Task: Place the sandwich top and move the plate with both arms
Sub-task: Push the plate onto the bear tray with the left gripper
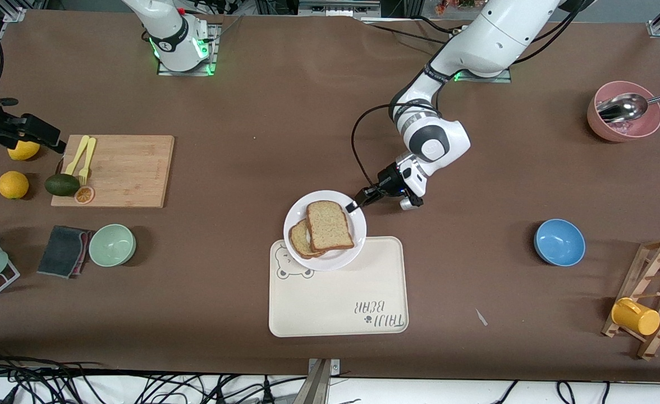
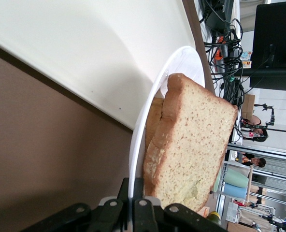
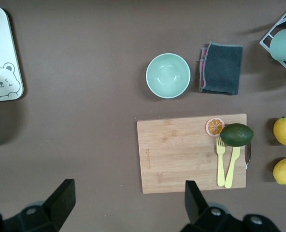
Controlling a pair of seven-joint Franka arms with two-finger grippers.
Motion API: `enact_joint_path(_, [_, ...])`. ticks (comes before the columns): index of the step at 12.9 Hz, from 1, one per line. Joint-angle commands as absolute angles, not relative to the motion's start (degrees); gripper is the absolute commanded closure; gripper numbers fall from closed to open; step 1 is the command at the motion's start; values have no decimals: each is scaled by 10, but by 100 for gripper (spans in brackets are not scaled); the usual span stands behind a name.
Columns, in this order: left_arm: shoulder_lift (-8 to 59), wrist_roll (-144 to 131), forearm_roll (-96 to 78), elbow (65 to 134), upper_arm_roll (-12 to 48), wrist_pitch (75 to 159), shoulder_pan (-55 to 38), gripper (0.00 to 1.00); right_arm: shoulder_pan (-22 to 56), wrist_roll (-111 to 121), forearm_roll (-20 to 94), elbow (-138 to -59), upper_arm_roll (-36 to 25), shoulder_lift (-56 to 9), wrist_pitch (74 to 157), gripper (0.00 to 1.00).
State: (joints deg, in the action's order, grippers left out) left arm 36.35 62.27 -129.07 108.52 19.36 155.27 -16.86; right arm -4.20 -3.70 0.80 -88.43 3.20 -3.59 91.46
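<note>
The white plate overlaps the corner of the cream bear-print tray that lies farthest from the front camera. On it the sandwich top lies across a lower bread slice. My left gripper is shut on the plate's rim at the edge toward the left arm's base. In the left wrist view the rim runs between the closed fingers, with the sandwich top beside it. My right gripper is open and empty, up in the air by the wooden cutting board.
The cutting board carries yellow cutlery, an avocado and an orange slice. Lemons, a grey cloth and a green bowl lie toward the right arm's end. A blue bowl, a pink bowl with spoon and a mug rack lie toward the left arm's end.
</note>
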Motion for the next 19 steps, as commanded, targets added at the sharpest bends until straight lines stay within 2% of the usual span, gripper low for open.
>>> enact_joint_path(1, [359,625,-1275,1073,274,1558,-90,100,-42,-27,4,-885,32,-34,911,0])
enact_joint_path(6, [384,622,-1271,1026,272,1559,-80,100,-41,-27,-18,-880,45,-32,911,0])
enact_joint_path(12, [464,621,-1270,893,266,1645,-88,100,-37,-38,-16,-880,47,-33,910,0])
enact_joint_path(19, [536,627,-1247,836,266,1659,-105,100,-37,-35,-20,-880,46,-31,910,0])
